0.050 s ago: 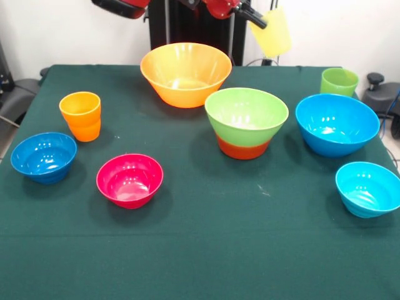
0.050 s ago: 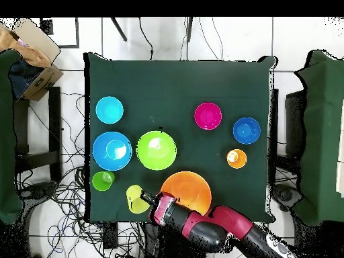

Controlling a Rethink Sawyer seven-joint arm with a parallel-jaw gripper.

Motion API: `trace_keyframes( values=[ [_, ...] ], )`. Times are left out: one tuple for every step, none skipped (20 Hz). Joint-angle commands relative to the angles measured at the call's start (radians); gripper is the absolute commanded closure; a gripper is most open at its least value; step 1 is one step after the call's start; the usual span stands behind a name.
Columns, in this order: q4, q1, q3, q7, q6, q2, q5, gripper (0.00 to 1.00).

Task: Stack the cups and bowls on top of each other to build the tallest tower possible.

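Observation:
My gripper (image 1: 257,18) hangs above the table's far edge, shut on the pale yellow cup (image 1: 271,31), which is tilted in the air. Overhead, that cup (image 2: 136,199) sits at the gripper (image 2: 147,199) beside the big yellow-orange bowl (image 2: 186,191). The tower is the light green bowl (image 1: 246,112) nested in the orange-red bowl (image 1: 244,149) at mid-table. The orange cup (image 1: 80,115) stands at the left and the light green cup (image 1: 339,82) at the far right.
Loose bowls lie around the tower: big yellow-orange (image 1: 185,72), big blue (image 1: 337,124), small cyan (image 1: 369,189), magenta (image 1: 129,180), small dark blue (image 1: 44,156). Other green-covered tables flank the green-covered table (image 1: 200,250); cables trail on the floor.

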Motion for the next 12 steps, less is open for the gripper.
trace_keyframes(
  values=[
    [-0.179,0.035,-0.016,-0.205,0.01,0.07,-0.181,1.0],
    [-0.191,0.042,-0.022,-0.2,-0.007,0.067,-0.211,1.0],
    [-0.195,0.058,-0.024,-0.18,-0.025,0.047,-0.238,1.0],
    [-0.194,0.09,-0.024,-0.122,-0.067,0.003,-0.281,1.0],
    [-0.196,0.132,-0.031,-0.043,-0.122,-0.059,-0.331,1.0],
    [-0.198,0.175,-0.039,0.036,-0.177,-0.121,-0.381,1.0],
    [-0.207,0.207,-0.05,0.088,-0.215,-0.173,-0.412,1.0],
    [-0.223,0.232,-0.066,0.119,-0.25,-0.212,-0.431,1.0],
    [-0.237,0.253,-0.083,0.127,-0.281,-0.243,-0.433,1.0],
    [-0.255,0.286,-0.121,0.112,-0.337,-0.283,-0.405,1.0],
    [-0.275,0.328,-0.178,0.067,-0.407,-0.316,-0.355,1.0],
    [-0.284,0.412,-0.281,-0.007,-0.528,-0.363,-0.253,1.0]
  ],
)
